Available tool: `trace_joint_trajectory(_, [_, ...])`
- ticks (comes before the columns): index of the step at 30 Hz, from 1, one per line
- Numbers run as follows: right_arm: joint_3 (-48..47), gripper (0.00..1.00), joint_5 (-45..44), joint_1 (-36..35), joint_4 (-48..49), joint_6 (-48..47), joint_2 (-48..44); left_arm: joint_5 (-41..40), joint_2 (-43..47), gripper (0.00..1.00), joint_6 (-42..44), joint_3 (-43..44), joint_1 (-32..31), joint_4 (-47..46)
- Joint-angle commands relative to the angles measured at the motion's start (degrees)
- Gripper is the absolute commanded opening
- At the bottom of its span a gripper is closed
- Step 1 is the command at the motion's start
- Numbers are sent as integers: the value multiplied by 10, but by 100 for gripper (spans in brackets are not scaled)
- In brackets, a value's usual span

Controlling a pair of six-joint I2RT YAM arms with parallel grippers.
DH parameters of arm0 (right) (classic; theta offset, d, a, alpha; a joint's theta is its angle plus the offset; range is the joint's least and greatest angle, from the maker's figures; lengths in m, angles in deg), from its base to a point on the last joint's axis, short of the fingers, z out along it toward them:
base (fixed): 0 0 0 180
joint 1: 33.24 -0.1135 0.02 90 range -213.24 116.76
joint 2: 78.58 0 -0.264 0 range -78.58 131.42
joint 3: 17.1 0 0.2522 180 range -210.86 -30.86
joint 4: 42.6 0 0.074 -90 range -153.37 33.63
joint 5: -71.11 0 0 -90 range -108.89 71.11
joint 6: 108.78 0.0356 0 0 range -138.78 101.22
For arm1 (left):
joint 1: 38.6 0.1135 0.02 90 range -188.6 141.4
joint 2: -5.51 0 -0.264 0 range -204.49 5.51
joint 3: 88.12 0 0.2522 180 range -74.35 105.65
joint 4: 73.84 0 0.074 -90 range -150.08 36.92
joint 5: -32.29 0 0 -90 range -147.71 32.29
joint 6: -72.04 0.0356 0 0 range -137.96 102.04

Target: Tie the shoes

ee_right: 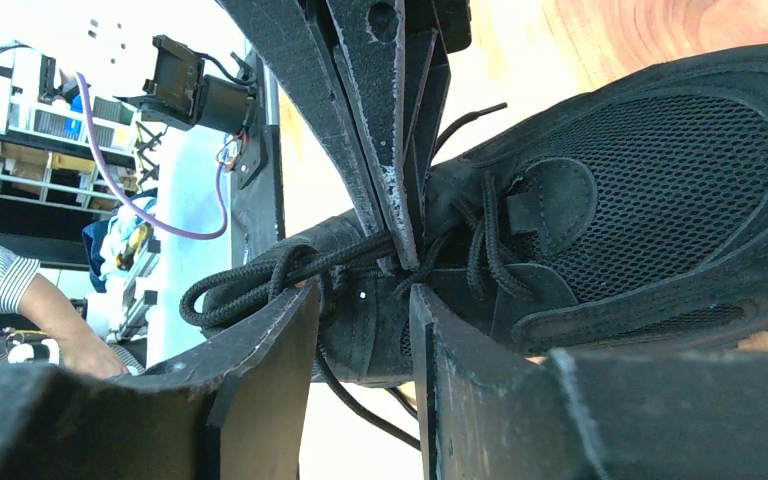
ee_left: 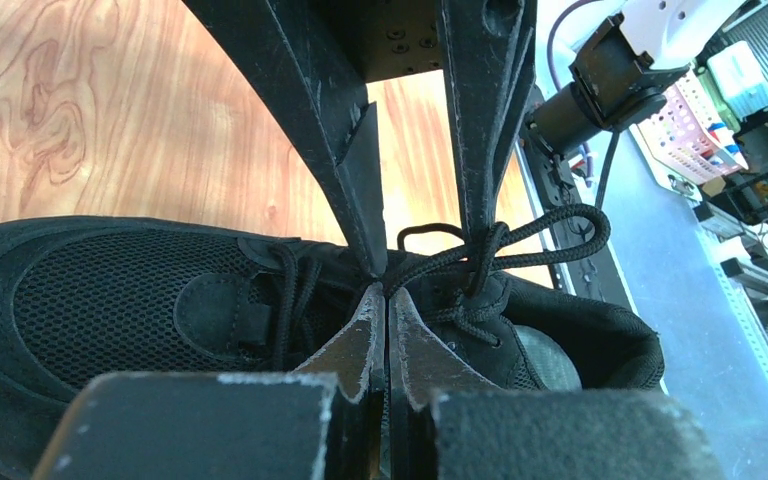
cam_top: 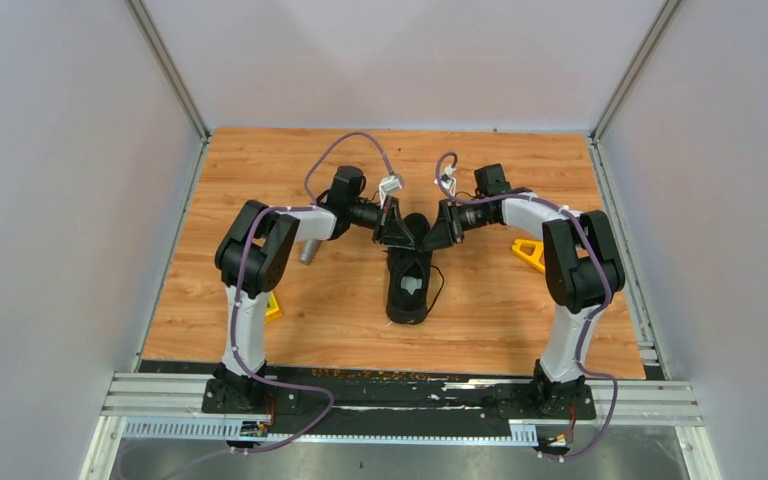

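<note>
The black shoe (cam_top: 407, 290) lies in the middle of the table, its pale insole showing; it fills the left wrist view (ee_left: 110, 310) and the right wrist view (ee_right: 660, 180). My left gripper (ee_left: 388, 292) is over the tongue (cam_top: 397, 232), shut, with its tips pinching the black lace (ee_left: 440, 262) where the strands meet. That lace forms a loop (ee_right: 245, 288) draped over one finger (ee_right: 260, 350) of my right gripper (ee_right: 365, 292). The right gripper faces the left one over the shoe (cam_top: 438, 232) and stands open, its fingers at the shoe's laces.
A silver microphone (cam_top: 310, 250) lies beside the left arm. Yellow pieces (cam_top: 273, 307) sit at the right (cam_top: 528, 252) and near the left arm's base. A loose lace end (ee_right: 380, 415) trails on the wood under the right gripper.
</note>
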Motion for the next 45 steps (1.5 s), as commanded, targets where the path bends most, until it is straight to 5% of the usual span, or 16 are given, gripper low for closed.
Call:
trace_joint_trajectory(1, [-19, 40, -6, -11, -13, -14, -13, -35, -14, 0, 11, 28, -9, 13])
trace_joint_trajectory(24, [-33, 43, -96, -34, -12, -5, -54, -45, -22, 0, 46, 46, -19, 71])
trace_joint_trajectory(33, [-24, 36, -160, -46, -10, -18, -83, -48, -21, 0, 45, 45, -19, 71])
trace_joint_trajectory(45, [-17, 16, -205, -54, 4, -9, -105, -49, -19, 0, 39, 45, -20, 70])
